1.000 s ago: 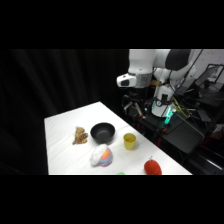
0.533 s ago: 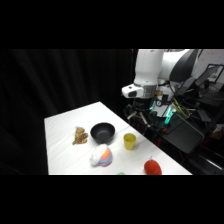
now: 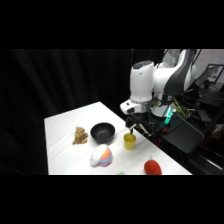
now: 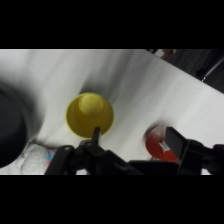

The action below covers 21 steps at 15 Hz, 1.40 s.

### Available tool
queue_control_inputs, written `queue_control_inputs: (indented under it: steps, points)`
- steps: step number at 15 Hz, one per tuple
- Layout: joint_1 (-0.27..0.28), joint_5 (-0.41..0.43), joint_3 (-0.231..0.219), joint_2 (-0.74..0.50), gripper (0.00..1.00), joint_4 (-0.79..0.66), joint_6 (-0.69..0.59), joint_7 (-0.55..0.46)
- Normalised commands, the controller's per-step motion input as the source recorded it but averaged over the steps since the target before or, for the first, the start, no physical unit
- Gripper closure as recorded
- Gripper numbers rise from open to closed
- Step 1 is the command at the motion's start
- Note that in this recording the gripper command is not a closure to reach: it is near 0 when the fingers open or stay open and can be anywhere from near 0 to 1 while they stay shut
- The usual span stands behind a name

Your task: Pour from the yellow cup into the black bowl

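From my remote console, the side view shows the white arm (image 3: 150, 82) bringing its gripper (image 3: 134, 126) down just over the yellow cup (image 3: 129, 141), which stands upright on the white table (image 3: 62, 135), mouth up, long axis vertical. The matte black bowl (image 3: 102, 132), round and shallow, sits just beside the cup; a pastel plush lump (image 3: 101, 156) lies near, a brown crumpled object (image 3: 79, 135) beyond the bowl, a red rounded object (image 3: 152, 167) at the table's near edge. Only the wrist view looks straight into the cup (image 4: 90, 115), with one dark finger (image 4: 96, 134) at its rim and the other (image 4: 176, 140) far off by the red object (image 4: 159, 142): jaws spread wide, gripping nothing.
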Motion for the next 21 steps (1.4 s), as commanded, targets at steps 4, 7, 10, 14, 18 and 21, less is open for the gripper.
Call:
queue_control_inputs:
  steps: [4,7,10,14,18,21]
  points:
    - [-0.11,0.02,0.157,0.43,0.0,0.23,0.12,-0.11]
    - [-0.167,-0.101,0.134,0.34,0.0,0.22,0.06,-0.05]
    - [-0.178,-0.152,0.101,0.21,1.0,0.17,0.03,-0.03]
    - [-0.144,-0.143,0.099,0.07,1.0,0.08,0.02,0.0]
    - [-0.091,-0.122,0.098,0.02,0.06,0.02,0.04,0.03]
    - [-0.086,-0.109,0.074,-0.05,0.08,-0.01,0.04,0.07]
